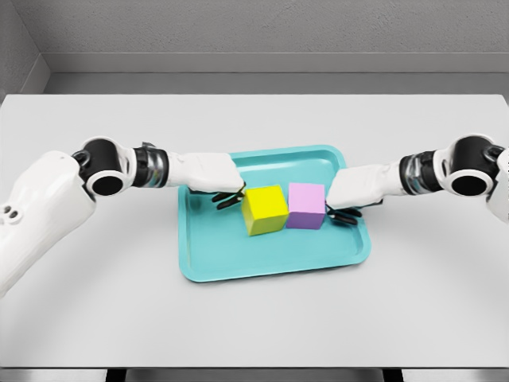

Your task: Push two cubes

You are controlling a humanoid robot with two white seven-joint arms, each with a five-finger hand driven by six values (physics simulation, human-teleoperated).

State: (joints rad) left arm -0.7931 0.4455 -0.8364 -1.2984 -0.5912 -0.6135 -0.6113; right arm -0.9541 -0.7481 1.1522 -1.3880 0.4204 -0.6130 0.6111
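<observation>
Partly hidden fingertips [228, 199] behind cubes [265, 209].

**Fingertips and contact points obscured on the tray**

The left hand [213, 179] showed only dark fingertips [228, 199] curling beneath its white shell, so their contact with the yellow cube [264, 210] could not be told. The right hand [354, 193] likewise hid most of its fingers beside the purple cube [305, 205]. Both forearms covered parts of the teal tray [238, 263] rim. The left arm [36, 215] was cut off at the picture's left edge, the right arm [477, 169] at its right edge.
</observation>
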